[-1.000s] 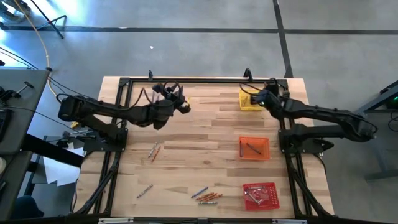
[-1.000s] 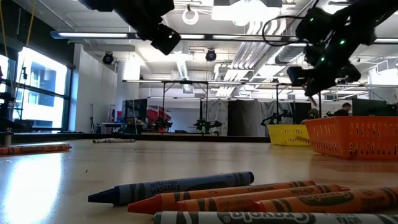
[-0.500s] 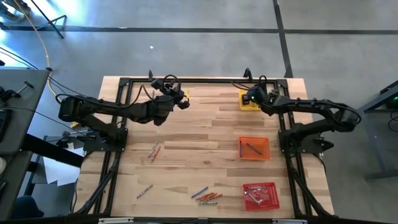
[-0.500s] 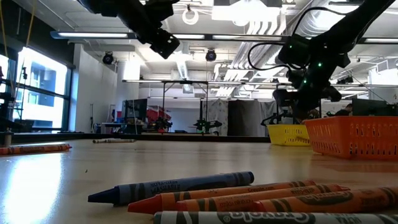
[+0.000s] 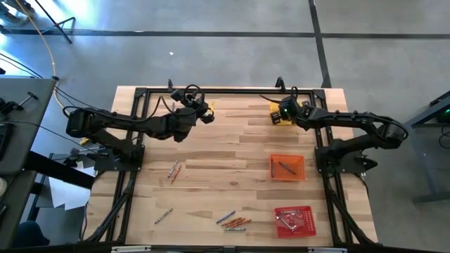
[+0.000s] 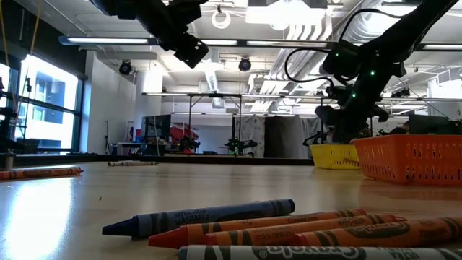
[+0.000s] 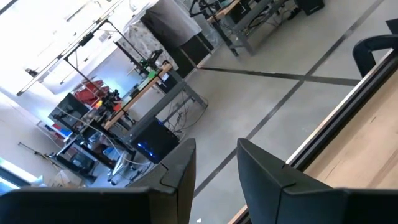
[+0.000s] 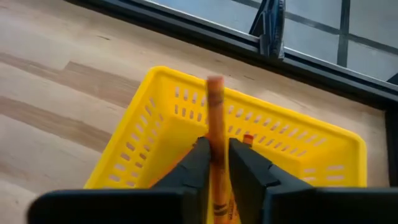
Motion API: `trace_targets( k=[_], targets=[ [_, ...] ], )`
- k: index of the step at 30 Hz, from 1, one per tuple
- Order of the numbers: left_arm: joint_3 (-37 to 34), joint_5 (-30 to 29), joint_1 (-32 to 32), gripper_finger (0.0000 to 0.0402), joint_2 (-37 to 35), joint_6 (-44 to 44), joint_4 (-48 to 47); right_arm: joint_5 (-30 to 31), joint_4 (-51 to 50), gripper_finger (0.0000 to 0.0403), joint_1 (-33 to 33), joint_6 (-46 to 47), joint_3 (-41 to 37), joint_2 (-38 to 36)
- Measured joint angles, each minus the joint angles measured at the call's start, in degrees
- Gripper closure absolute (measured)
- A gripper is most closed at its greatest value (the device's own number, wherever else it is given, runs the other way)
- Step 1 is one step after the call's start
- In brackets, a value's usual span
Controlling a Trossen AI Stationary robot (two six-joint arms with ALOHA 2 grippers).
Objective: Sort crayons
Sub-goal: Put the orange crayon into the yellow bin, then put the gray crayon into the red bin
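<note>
We've got an orange crayon pinched upright in the right gripper, right over the yellow tray at the table's far edge. Another crayon lies in the orange tray, and loose ones are scattered near the front. The left gripper hangs above the far side, fingers narrowly apart and holding nothing.

crayon label lettering, not legible

Hidden and cut-off parts

The orange crayon is disappearing between the right claw fingers; the yellow tray is lying mostly under that claw; the front crayons are running off the lower right edge.
</note>
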Motion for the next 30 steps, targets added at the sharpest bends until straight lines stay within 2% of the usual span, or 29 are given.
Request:
trace_targets(
  k=[7, 11, 15, 20, 23, 27, 30],
  targets=[
    [0.0, -0.4, 0.0, 0.0298, 0.0, 0.0, 0.0, 0.0, 0.0, 0.0283, 0.0, -1.3, 0.0, -0.3],
    [0.0, -3.3, 0.0, 0.0298, 0.0, -2.9, -2.8, -2.7, -1.3, 0.0273, 0.0, -2.5, 1.3, -2.3],
    [0.0, -3.4, 0.8, 0.0298, 0.0, -12.3, -13.2, -7.6, -1.5, 0.0274, 0.4, -5.8, 4.4, -5.4],
    [0.0, 9.6, 3.9, 0.0298, 0.0, -28.2, -30.5, -15.8, -1.5, 0.0274, 2.3, -11.3, 8.8, -8.8],
    [0.0, 14.9, 6.6, 0.0298, 0.0, -34.4, -40.0, -22.4, -2.0, 0.0274, 4.3, -14.2, 11.2, -10.1],
    [0.0, 21.5, 10.4, 0.0298, 0.0, -36.9, -48.5, -29.0, -3.7, 0.0274, 8.1, -15.6, 14.2, -11.4],
    [0.0, 31.1, 13.9, 0.0298, 0.0, -34.4, -51.7, -30.4, -4.6, 0.0275, 11.7, -15.6, 16.3, -11.6]
  ],
)
